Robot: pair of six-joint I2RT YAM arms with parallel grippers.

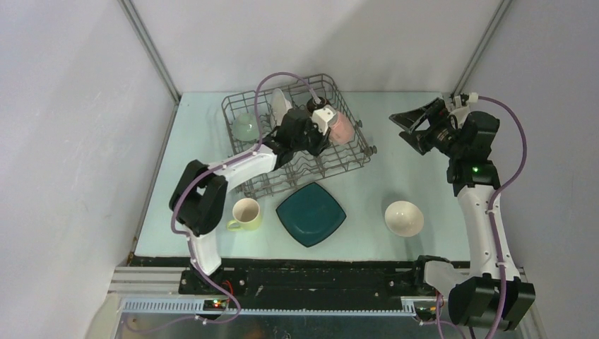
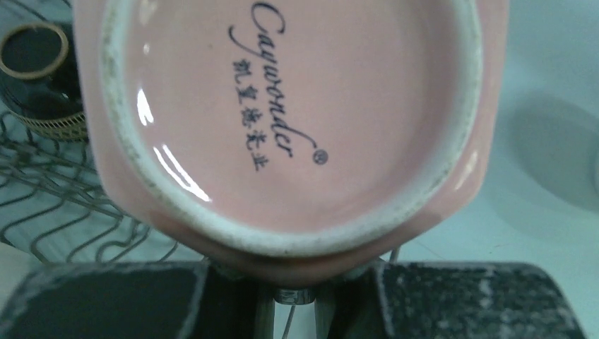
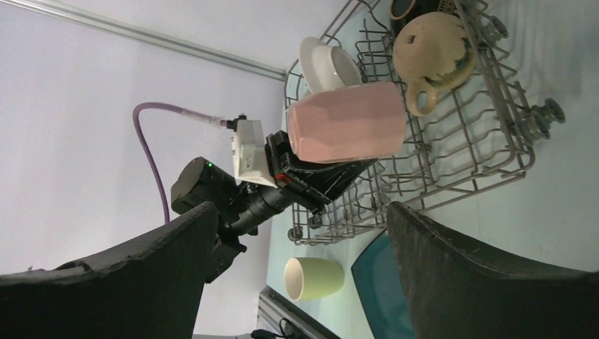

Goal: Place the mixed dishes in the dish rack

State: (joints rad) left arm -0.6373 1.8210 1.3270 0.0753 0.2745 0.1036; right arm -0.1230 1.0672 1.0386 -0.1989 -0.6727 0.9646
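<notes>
The dish rack (image 1: 351, 157) stands at the back of the table. My left gripper (image 1: 321, 135) hangs over it, shut on a pink mug (image 1: 342, 127) that lies on its side. In the left wrist view the mug's base (image 2: 289, 120) fills the frame, above the fingers (image 2: 106, 304). A pale green bowl (image 1: 246, 128), a white plate (image 1: 280, 106) and a tan mug (image 3: 431, 49) sit in the rack. On the table are a yellow mug (image 1: 246, 214), a teal square plate (image 1: 311, 213) and a white bowl (image 1: 404, 217). My right gripper (image 1: 413, 123) is raised at the right, open and empty.
A dark bowl with a gold rim (image 2: 32, 78) rests in the rack beside the pink mug. A metal rail (image 1: 297, 279) runs along the table's near edge. Grey walls close in the left, back and right sides.
</notes>
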